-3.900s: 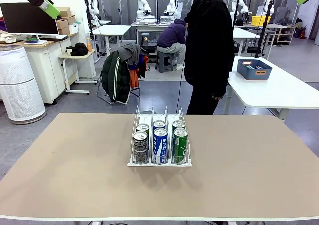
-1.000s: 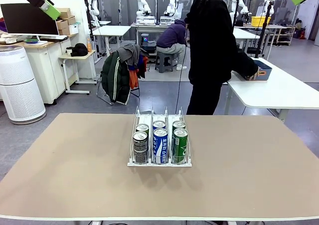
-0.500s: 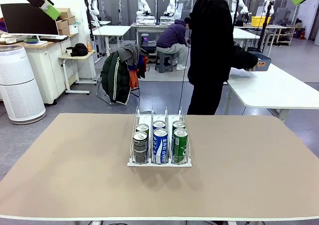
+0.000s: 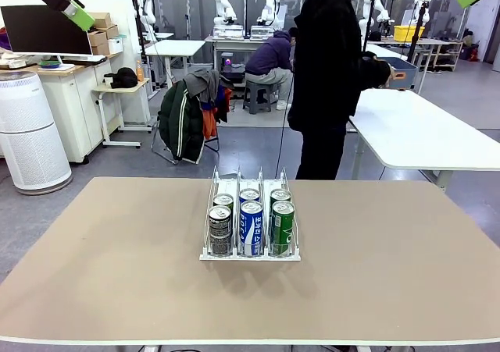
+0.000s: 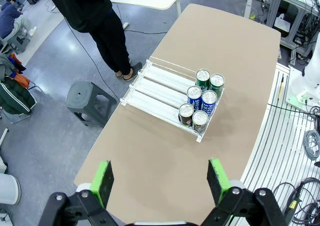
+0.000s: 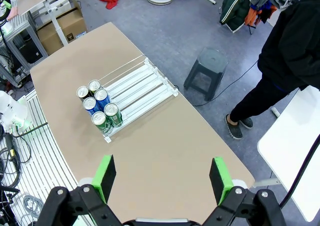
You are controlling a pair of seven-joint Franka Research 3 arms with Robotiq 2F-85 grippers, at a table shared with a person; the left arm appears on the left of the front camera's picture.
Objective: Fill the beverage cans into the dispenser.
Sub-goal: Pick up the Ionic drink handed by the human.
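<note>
The dispenser stands mid-table, with several beverage cans at its near end. Its left lane holds two black-grey cans, the middle lane two blue-and-white cans, the right lane two green-and-white cans. My left gripper hangs open high above the table's left end, with the dispenser and its cans far below. Over the opposite end, my right gripper is also open and empty, far above the dispenser and cans.
A person in black stands at the table's far edge, holding a blue bin up over a white side table. A grey stool stands beside the table. Bare tabletop lies around the dispenser.
The person has lifted the blue bin off the white side table and turned with it. Both arms and the cans have stayed where they were.
</note>
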